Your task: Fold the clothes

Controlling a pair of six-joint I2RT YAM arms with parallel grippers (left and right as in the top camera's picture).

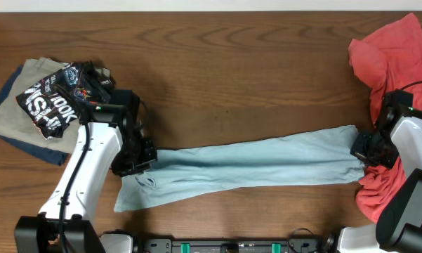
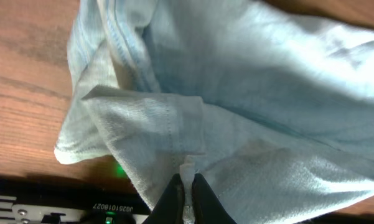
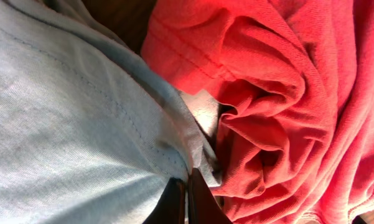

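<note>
Across the table (image 1: 232, 77), the light blue T-shirt (image 1: 267, 165) is lying stretched left to right, toward the near edge. Its right end is touching the coral-red shirt (image 1: 393, 49), which risks getting dragged along. On the black tee (image 1: 56, 98), the white lettering is sitting too crumpled to read. The left pincer (image 2: 187, 186) and the right pincer (image 3: 187, 194) are both clenching blue cloth

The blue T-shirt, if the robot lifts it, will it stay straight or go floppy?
Probably floppy: the light blue T-shirt lies stretched between the left gripper and right gripper, yet it bunches into soft folds at both pinches. Likely light too, since thin fingertip pinches of cloth seem to hold it. It should drag across the table rather than roll.
</note>
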